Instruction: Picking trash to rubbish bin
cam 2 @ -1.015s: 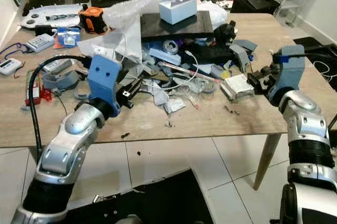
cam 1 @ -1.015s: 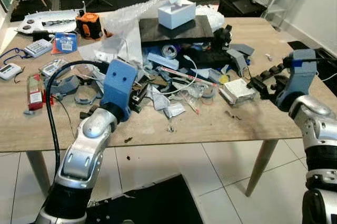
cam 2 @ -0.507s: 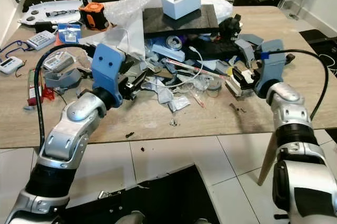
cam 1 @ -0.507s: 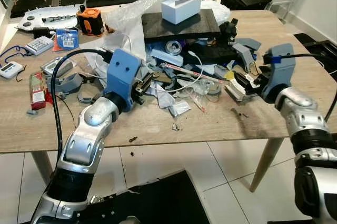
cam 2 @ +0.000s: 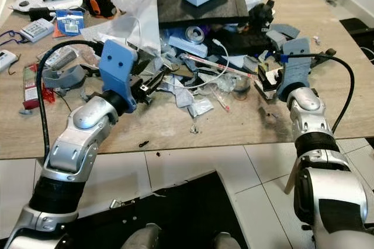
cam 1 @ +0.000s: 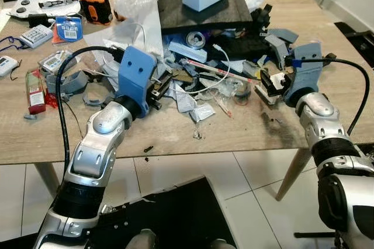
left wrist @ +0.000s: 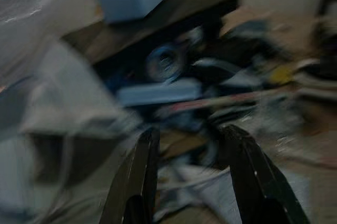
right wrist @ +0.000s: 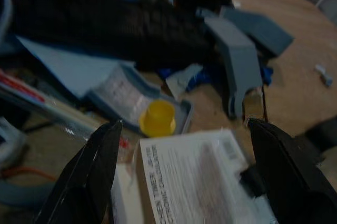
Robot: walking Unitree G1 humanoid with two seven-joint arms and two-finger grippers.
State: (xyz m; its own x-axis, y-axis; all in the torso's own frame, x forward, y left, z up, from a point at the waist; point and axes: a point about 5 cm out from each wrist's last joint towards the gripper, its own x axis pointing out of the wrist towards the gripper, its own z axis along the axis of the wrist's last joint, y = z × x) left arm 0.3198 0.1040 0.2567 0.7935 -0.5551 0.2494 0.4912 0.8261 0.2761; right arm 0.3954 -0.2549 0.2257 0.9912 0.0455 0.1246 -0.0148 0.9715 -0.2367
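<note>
Wooden counter [cam 1: 175,138] remains littered; our open right hand [cam 1: 267,83] straddles a white packet [right wrist: 195,182], left hand [cam 1: 160,87] open, nothing binned.

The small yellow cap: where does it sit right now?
The yellow cap lies on the table's right side, in a shallow grey tray just beyond the white printed packet, ahead of the open right gripper whose fingers flank that packet.
</note>
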